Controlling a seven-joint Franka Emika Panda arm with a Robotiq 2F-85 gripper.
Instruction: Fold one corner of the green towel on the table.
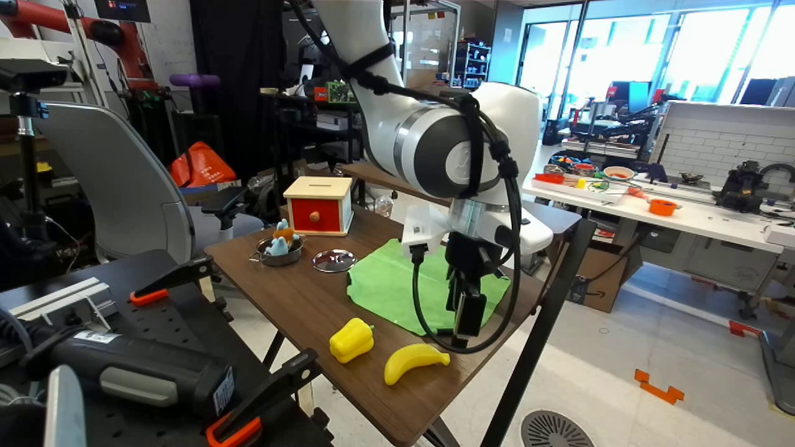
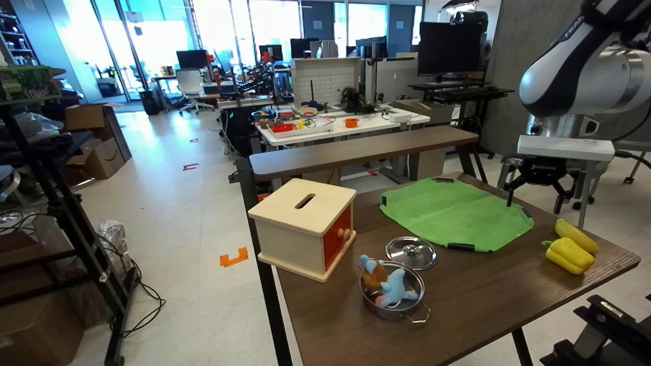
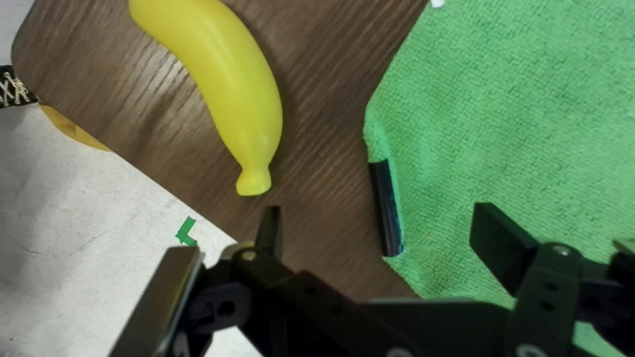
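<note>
One green towel (image 2: 457,213) to fold.
Low in the wrist view, my hand (image 3: 378,227) is spread apart, maybe to pinch the black strip (image 3: 386,208).

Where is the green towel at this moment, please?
In an exterior view, the green towel lies on the brown table, just right of the metal lid. In the wrist view it is on the right, with the banana to its left.
</note>
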